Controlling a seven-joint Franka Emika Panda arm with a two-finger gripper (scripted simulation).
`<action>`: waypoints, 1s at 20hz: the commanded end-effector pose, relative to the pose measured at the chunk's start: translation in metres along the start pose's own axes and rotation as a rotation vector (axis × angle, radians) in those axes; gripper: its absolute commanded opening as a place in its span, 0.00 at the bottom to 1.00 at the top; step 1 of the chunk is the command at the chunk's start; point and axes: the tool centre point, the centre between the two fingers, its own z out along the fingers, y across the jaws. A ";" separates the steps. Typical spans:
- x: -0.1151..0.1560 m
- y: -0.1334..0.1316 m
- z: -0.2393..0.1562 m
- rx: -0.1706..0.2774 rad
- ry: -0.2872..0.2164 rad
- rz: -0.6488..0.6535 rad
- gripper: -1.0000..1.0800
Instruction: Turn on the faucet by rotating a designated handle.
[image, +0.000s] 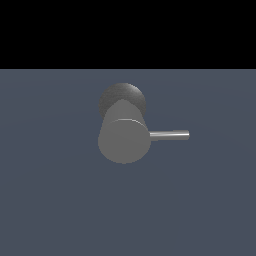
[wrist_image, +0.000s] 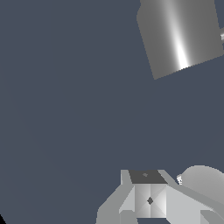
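The faucet (image: 124, 140) is a stubby matte grey cylinder with a flat round face and a darker dome behind it, standing mid-scene in the exterior view. Its handle (image: 169, 135), a thin silvery rod, sticks out level toward the exterior view's right. The arm does not appear in that view. In the wrist view the faucet (wrist_image: 179, 37) shows as a shiny grey cylinder side, with a sliver of the handle (wrist_image: 222, 35) at the picture's edge. My gripper (wrist_image: 150, 201) is well apart from the faucet. Its two light grey fingers meet at a seam with nothing between them.
A flat blue-grey floor (image: 55, 200) surrounds the faucet on all sides. Black background lies above it in the exterior view. A rounded pale grey part (wrist_image: 203, 181) sits beside the gripper in the wrist view.
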 end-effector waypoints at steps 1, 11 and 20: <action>0.000 -0.003 -0.006 0.019 0.020 -0.010 0.00; 0.002 -0.019 -0.050 0.178 0.164 -0.075 0.00; -0.005 -0.031 -0.130 0.447 0.382 -0.169 0.00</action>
